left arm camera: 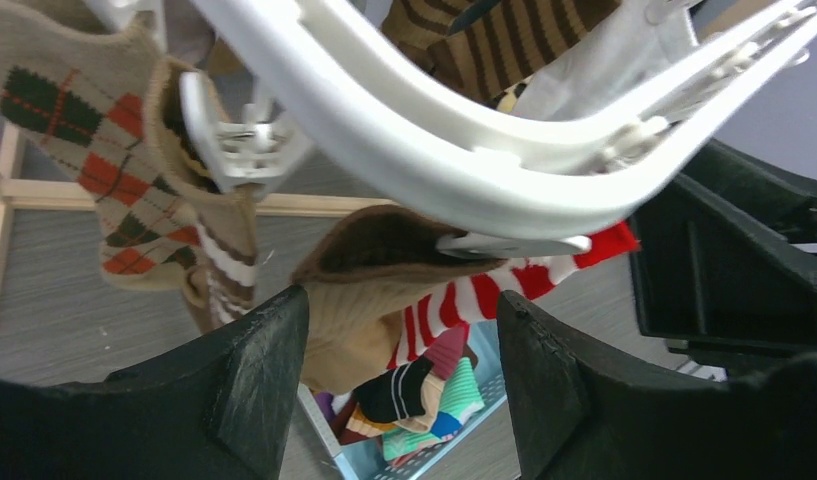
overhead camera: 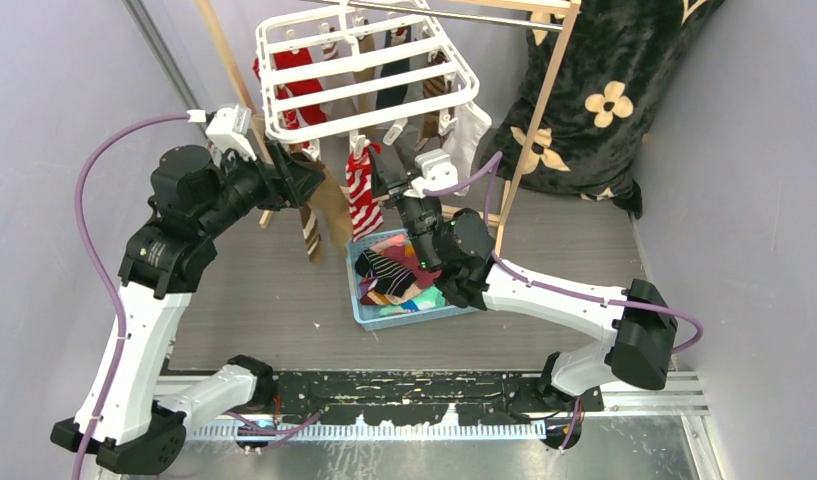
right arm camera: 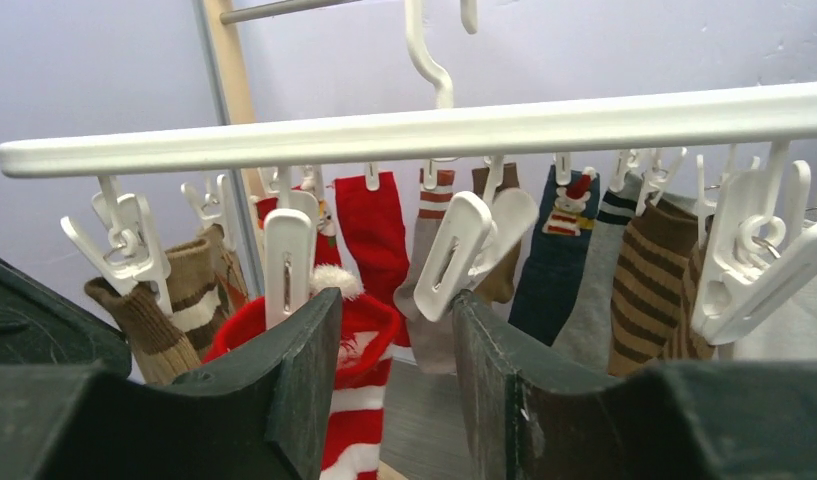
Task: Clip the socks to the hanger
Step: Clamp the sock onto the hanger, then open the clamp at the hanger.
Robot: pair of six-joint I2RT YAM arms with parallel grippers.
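The white hanger hangs at the back with several socks clipped under it. A red-white striped sock hangs from its near edge, with a tan sock and a brown white-striped sock to its left. My left gripper is open and empty just under the rim; the tan sock shows between its fingers. My right gripper is open right of the striped sock, which a white peg holds. An empty peg hangs above the right finger.
A light blue basket with several loose socks sits on the floor below the hanger; it also shows in the left wrist view. A wooden pole frame and a black furry cloth with cream flowers stand at back right. Grey walls close both sides.
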